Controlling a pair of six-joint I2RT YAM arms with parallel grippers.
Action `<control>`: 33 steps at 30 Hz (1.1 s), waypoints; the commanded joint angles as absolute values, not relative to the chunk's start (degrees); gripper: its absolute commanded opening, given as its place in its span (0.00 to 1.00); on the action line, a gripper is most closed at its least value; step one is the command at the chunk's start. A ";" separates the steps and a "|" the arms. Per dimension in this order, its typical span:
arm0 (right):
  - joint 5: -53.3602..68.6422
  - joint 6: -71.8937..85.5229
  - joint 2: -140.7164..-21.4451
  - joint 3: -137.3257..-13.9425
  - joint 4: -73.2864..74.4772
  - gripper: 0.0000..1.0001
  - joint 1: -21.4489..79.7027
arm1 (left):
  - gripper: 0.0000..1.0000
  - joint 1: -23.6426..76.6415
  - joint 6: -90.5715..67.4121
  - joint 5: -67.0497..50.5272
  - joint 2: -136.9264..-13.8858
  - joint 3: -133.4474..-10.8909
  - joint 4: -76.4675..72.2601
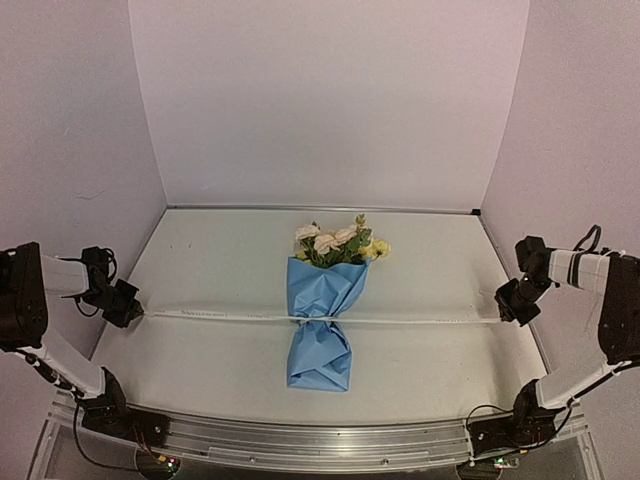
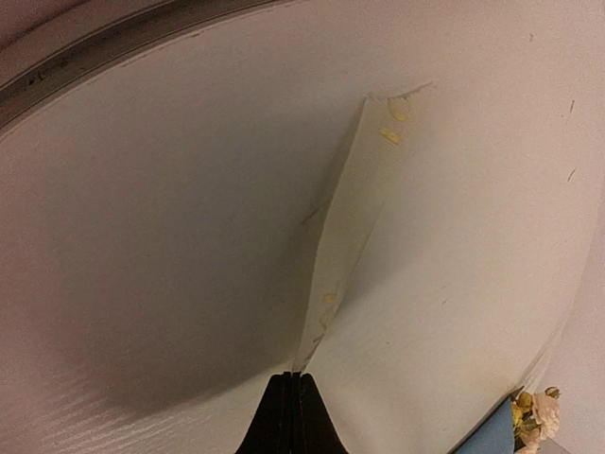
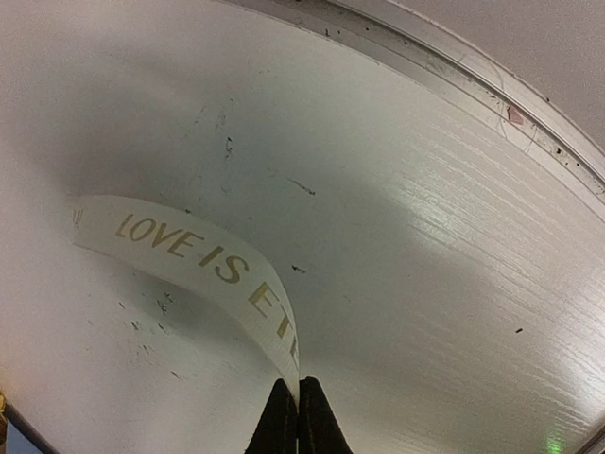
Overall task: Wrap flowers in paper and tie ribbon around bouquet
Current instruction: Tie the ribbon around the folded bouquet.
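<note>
Holding ribbon [image 1: 220, 316] taut across bouquet [image 1: 320, 360] waist; left pincer [image 1: 140, 313], right pincer [image 1: 500, 318] each clamped on one end.

One bouquet [image 1: 322, 305] is counted, lying midway between two grippers: one left gripper [image 1: 140, 315] and one right gripper [image 1: 500, 317]. One sheet of light blue paper [image 1: 320, 355] is seen wrapped around it. One ribbon [image 1: 220, 315] is counted, with one end pinched in each gripper. Among the flowers [image 1: 338, 243], about three pale pink-cream blooms are made out; the yellow ones cannot be counted.
</note>
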State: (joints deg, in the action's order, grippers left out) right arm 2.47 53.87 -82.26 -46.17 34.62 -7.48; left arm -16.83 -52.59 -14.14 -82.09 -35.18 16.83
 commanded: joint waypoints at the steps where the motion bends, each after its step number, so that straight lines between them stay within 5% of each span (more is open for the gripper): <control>1: -2.00 51.79 -82.60 -46.01 33.01 0.00 -7.16 | 0.00 -14.78 -50.20 -11.02 -82.63 -38.71 10.97; 4: -1.30 51.64 -83.78 -46.10 32.82 0.04 -5.27 | 0.05 -11.33 -51.71 -12.78 -83.41 -38.67 10.63; 7: -0.44 51.77 -83.45 -46.24 32.85 0.44 -4.47 | 0.45 -9.97 -53.11 -13.57 -81.89 -38.36 10.13; 11: -0.47 51.84 -80.42 -47.06 34.17 0.70 -2.72 | 0.70 -8.73 -52.03 -14.00 -78.03 -41.40 12.74; 20: 1.48 67.42 -75.33 -43.98 26.92 0.77 17.17 | 0.73 9.62 -73.72 -15.69 -71.09 -36.05 5.51; 33: -3.58 80.51 -77.85 -42.44 18.35 0.76 37.36 | 0.74 39.42 -97.69 -11.33 -81.40 -32.54 -10.91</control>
State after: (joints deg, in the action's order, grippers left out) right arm -0.38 75.50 -76.98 -43.63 21.36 34.83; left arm 34.98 -89.26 -13.95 -79.27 -32.50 -4.37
